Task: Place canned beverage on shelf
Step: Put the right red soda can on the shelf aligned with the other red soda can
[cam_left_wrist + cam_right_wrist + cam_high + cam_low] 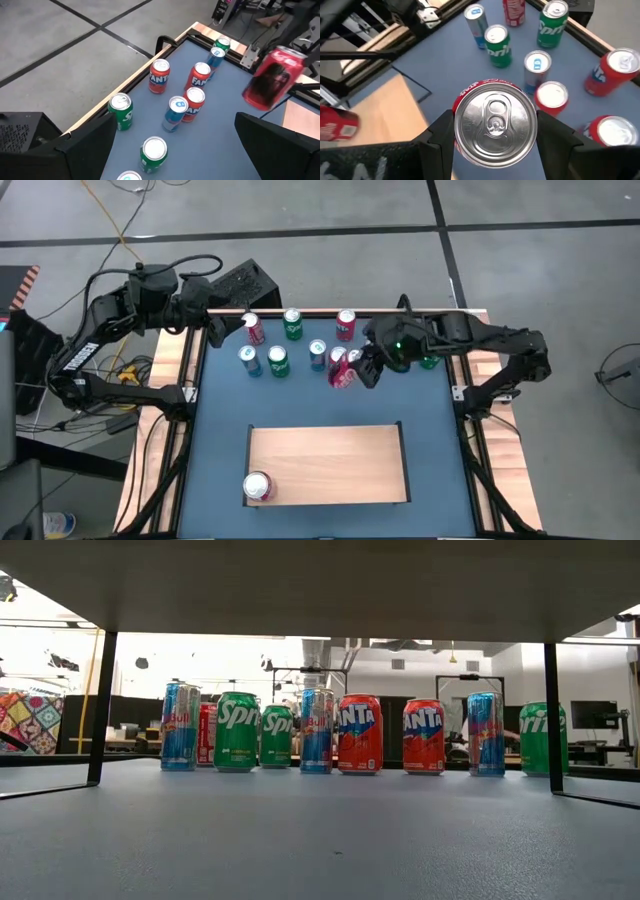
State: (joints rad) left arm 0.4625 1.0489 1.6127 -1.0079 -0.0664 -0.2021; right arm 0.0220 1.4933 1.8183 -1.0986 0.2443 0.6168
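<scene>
My right gripper hangs over the far middle of the blue table, shut on a red can, whose silver top fills the right wrist view. Several more cans, red, green and blue, stand upright on their bases along the far side. The shelf, a pale wooden board, stands raised on black legs over the near half of the table. One red can stands at its near left corner. My left gripper waits open at the far left, above the table edge, with nothing between its fingers. My right gripper pinches the red can by its side wall just under the top rim, one finger on either side. The fingers come from the table's right, slanting down. The can hangs tilted, lifted clear of the table.
A green can stands under my right arm at the far right. Black rails and striped wooden frame border the table. Bare blue table lies between the row of cans and the board.
</scene>
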